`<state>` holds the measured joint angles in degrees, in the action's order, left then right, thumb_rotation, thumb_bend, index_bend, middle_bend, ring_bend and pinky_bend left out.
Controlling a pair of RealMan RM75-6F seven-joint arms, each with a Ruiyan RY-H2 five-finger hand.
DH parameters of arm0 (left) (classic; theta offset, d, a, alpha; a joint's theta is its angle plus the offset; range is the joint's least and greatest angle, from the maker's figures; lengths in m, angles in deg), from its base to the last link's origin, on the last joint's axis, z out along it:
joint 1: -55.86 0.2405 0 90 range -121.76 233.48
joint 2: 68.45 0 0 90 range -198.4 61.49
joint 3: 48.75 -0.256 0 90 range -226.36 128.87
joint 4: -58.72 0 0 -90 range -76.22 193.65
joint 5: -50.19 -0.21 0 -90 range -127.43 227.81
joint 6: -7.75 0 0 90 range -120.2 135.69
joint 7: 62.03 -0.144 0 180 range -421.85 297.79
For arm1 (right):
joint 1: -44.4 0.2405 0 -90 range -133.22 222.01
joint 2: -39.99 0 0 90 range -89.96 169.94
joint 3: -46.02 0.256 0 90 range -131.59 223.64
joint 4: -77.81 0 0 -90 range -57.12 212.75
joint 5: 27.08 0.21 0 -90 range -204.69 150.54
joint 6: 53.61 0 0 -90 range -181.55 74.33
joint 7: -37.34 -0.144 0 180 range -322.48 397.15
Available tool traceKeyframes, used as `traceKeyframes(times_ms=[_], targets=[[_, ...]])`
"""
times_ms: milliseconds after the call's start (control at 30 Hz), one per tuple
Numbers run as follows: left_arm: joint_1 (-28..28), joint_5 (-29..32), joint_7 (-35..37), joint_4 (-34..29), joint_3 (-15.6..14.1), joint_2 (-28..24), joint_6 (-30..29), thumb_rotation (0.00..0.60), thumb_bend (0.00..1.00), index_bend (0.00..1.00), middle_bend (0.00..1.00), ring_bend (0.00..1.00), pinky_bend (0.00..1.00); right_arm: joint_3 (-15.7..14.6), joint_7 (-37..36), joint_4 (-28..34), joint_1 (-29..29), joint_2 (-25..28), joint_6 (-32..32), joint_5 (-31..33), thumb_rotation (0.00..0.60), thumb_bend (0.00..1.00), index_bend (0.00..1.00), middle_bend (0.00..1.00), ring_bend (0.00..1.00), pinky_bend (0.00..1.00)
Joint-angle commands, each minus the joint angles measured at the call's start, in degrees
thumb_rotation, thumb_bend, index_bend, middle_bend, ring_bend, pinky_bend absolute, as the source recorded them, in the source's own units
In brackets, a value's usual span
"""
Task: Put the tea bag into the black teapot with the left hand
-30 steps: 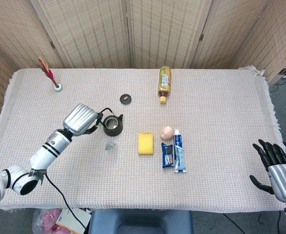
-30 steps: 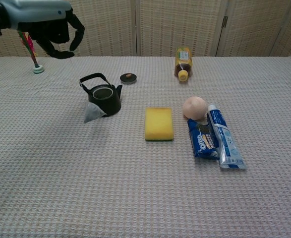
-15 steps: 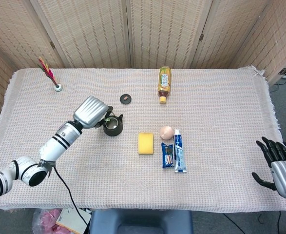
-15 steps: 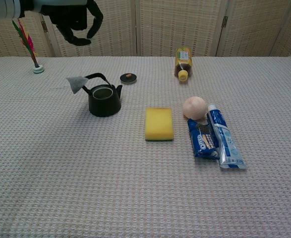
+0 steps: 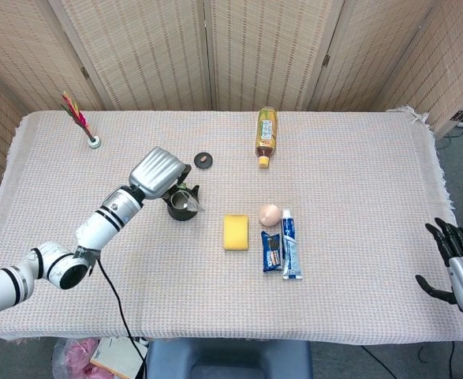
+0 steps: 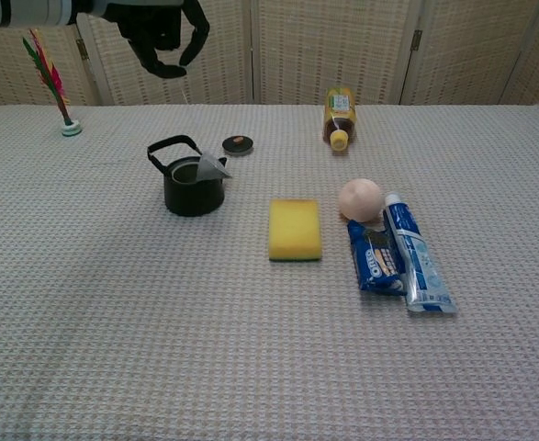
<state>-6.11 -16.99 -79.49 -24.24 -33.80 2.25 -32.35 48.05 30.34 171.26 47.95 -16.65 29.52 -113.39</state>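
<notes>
The tea bag (image 6: 211, 166) hangs at the rim of the black teapot (image 6: 188, 186), dangling from the left hand (image 6: 163, 35), whose fingers curl above it; its string is too thin to trace. The teapot's lid (image 6: 238, 143) lies just behind it, a yellow sponge (image 6: 295, 228) to its right, then a peach-coloured ball (image 6: 360, 198), a blue packet (image 6: 376, 257) and toothpaste tube (image 6: 416, 254), print unreadable. The right hand (image 5: 461, 268), fingers spread, hangs off the desk (image 6: 251, 349).
</notes>
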Motion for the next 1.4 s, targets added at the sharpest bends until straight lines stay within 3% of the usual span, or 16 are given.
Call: traceKeyframes(times_ms=[33,600,1067,1400], targets=[[-0.4,-0.3,0.9,1.0,-0.2,0.7,0.2,0.600,0.48,0.64,1.00,1.00,1.00,0.1,-0.1,-0.1,-0.1,0.1,0.1,0.2,0.600,0.18,0.00,0.00,0.00,0.00],[-1.0,-7.2,13.3,11.6,-3.5,7.6,1.7,0.600,0.48,0.64,1.00,1.00,1.00,0.8,-0.4,-0.6,-0.7,0.1,0.4,1.8,0.600,0.18,0.00,0.00,0.00,0.00],[2.4,-13.3,22.9,12.4,-7.0,10.7,-3.4,0.600,0.48,0.64,1.00,1.00,1.00,0.2,-0.1,-0.3,-1.2,-0.1,1.5,0.2,0.600,0.18,0.00,0.00,0.00,0.00],[4.7,-13.8,21.8,8.3,-8.4,11.9,-5.7,0.600,0.40,0.45,1.00,1.00,1.00,-0.3,-0.2,0.0,-1.6,0.0,2.6,-1.7,0.600,0.18,0.00,0.00,0.00,0.00]])
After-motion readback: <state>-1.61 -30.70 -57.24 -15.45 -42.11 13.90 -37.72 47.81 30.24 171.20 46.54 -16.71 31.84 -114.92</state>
